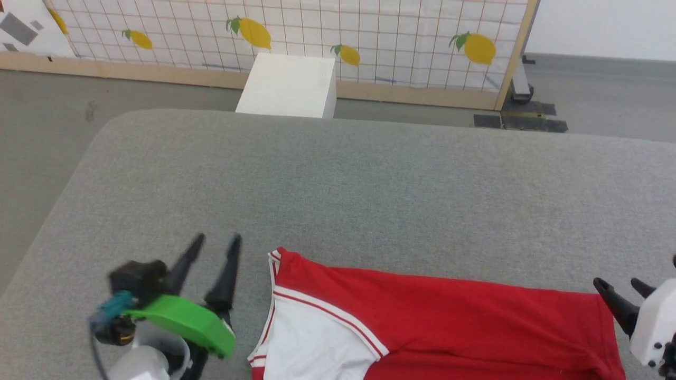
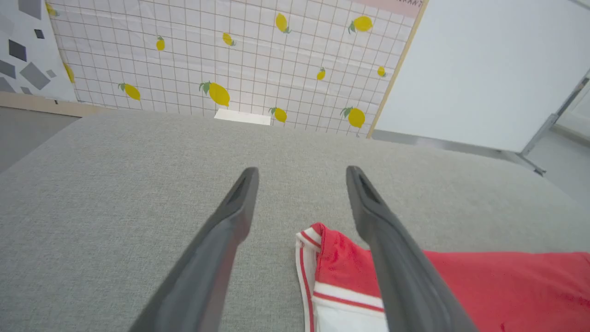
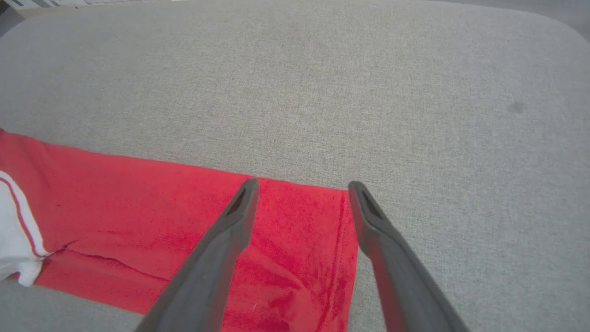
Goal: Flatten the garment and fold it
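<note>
Hovering with left jaws and right jaws both wide apart and empty, I judge the garment (image 1: 449, 316), flat on the desk's (image 1: 369, 184) near side, soft, light and best pinched at its corners.

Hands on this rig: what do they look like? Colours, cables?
Left hand: two long tapered dark fingers, green bracket, black module, teal connector, pale forearm. Right hand: same dark fingers on a white housing.

Looks like soft matt knit cloth on the garment (image 1: 449, 316), coarse grey woven fabric over the work surface (image 1: 338, 184), smooth matt dark plastic fingers (image 2: 212, 258), shinier green plastic wrist cover (image 1: 185, 322).
</note>
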Tool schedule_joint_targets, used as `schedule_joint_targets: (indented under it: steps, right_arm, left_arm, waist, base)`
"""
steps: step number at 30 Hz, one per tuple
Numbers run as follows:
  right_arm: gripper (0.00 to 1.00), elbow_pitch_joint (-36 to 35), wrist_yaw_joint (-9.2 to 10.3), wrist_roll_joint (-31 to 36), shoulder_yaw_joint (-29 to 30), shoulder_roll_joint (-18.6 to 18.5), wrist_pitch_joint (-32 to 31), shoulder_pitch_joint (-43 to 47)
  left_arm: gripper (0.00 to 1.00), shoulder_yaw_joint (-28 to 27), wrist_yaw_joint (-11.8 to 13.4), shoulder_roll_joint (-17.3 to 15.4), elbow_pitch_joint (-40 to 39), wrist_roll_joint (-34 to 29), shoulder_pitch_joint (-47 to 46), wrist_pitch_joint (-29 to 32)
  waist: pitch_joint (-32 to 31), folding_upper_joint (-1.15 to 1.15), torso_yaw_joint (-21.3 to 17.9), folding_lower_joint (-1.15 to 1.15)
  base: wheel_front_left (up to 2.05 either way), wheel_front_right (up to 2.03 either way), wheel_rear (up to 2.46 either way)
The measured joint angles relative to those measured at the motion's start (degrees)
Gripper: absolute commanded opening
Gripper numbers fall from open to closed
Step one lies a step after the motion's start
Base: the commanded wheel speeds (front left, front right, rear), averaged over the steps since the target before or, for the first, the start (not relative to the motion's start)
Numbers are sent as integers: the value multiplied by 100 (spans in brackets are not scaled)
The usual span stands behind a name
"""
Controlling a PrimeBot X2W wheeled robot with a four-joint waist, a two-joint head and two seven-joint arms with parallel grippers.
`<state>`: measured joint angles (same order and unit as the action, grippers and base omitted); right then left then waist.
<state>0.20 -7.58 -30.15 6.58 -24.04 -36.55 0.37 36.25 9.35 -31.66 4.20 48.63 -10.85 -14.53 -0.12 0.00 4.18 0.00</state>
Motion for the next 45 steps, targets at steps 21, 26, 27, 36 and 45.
schedule_joint_targets:
  steps: [21,26,27,36,45]
  right_arm:
    - [100,950,1,1474,1749,1876,303,567]
    - [100,1367,0,1521,1778,1909,330,542]
    - [100,1416,0,1479,1766,1900,335,519]
    - [0,1642,2,1141,1301,1605,544,405]
    - [0,1733,-3,1272,1461,1367,854,363]
  left_arm:
    - [100,-2282,-408,1780,-645,-2855,1871,-25]
    - [100,-2365,-616,1948,-600,-3007,1867,-25]
    - [100,-2383,-649,1976,-588,-3030,1862,-25]
    - [100,-2543,-868,2243,-430,-3260,1812,-25]
    - [100,-2736,-994,2335,-325,-3321,1818,-25]
  waist:
    - [44,0,230,0]
    - [187,0,311,0]
    - [224,0,327,0]
    - [420,0,422,0]
    - [169,0,300,0]
  base:
    - [0,0,0]
    - [0,0,0]
    - [0,0,0]
    - [0,0,0]
    - [0,0,0]
